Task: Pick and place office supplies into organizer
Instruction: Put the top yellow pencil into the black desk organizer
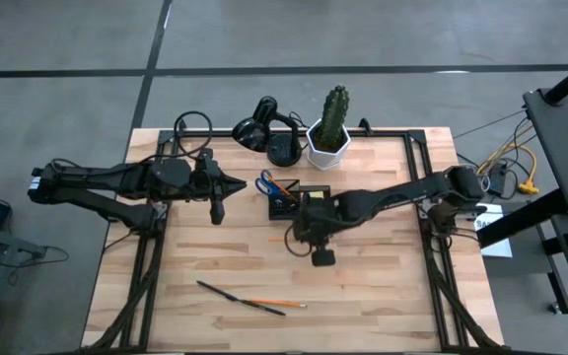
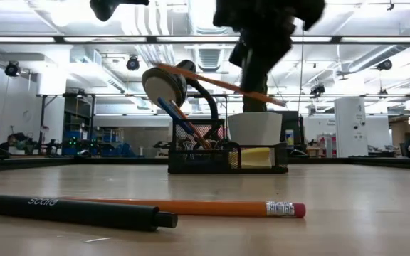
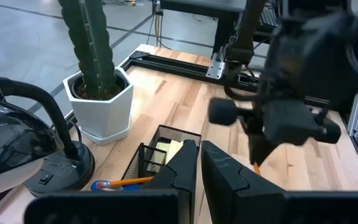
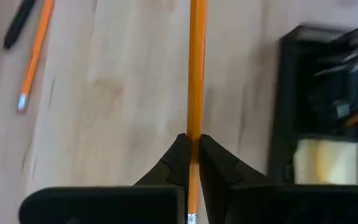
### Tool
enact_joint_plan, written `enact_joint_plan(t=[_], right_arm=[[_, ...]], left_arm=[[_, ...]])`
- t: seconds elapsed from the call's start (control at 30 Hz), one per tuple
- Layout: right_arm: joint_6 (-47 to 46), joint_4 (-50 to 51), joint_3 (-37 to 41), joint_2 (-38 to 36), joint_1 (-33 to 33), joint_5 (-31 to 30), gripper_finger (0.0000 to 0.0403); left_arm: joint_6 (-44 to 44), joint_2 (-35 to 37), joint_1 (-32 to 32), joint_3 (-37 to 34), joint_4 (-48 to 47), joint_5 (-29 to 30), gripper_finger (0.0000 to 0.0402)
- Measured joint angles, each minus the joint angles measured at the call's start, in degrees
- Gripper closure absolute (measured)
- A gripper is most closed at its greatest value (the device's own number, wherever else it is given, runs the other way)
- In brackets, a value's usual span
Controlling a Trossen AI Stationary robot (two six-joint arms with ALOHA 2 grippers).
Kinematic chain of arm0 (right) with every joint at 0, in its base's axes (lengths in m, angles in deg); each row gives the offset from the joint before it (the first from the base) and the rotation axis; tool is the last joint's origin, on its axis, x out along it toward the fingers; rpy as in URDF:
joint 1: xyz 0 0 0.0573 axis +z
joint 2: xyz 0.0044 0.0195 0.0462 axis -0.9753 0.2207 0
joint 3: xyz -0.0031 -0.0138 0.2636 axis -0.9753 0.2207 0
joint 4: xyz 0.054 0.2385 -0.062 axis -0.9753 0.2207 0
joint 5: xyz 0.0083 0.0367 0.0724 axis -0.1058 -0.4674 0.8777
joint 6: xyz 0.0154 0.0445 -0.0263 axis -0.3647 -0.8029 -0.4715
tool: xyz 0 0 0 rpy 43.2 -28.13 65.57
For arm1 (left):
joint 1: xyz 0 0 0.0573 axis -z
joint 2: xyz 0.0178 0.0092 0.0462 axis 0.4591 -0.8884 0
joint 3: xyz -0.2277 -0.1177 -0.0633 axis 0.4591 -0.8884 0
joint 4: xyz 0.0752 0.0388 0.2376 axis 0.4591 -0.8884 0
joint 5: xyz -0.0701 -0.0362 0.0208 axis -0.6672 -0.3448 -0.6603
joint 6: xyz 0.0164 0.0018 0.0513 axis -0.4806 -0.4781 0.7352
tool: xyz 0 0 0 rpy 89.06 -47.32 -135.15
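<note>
**Right wrist view: pencil pinched above the tray**

The right gripper (image 4: 192, 149) is clamping a long orange wooden pencil (image 4: 197, 68) mid-shaft, probably for tipping it into the black mesh two-compartment organizer (image 1: 286, 201) just beside it. The left gripper (image 3: 199, 163) is waiting closed and empty near the black desk lamp (image 1: 262, 128). Another orange pencil (image 1: 272, 303) is lying against a thin dark pen (image 1: 237, 296) at the table's front.

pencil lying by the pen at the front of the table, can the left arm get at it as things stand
Probably yes: the pencil lies in the open beside the pen, nothing covering it. The left end effector is shut and empty, off to the side.
</note>
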Motion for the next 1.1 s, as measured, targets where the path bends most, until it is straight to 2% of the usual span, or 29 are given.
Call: enact_joint_plan(t=[0.33, 0.67, 0.9, 1.1], right_arm=[[-2.8, -15.1, 8.4, -7.4, -5.4, -0.5, 0.0394], [-8.0, -38.8, 21.4, -14.0, -10.1, -1.8, 0.0394], [-11.6, -55.7, 30.0, -15.6, -13.3, -1.8, 0.0394], [-13.5, -67.2, 34.3, -14.9, -15.9, -1.9, 0.0394]], left_arm=[[0.0, 0.2, 0.0, 0.0, 0.0, 0.0, 0.0394], [-0.3, 0.4, 0.0, 0.0, 0.1, 0.0, 0.0394], [-0.3, 0.3, 0.0, 0.0, 0.2, 0.0, 0.0394], [-0.3, 0.3, 0.0, 0.0, 0.2, 0.0, 0.0394]])
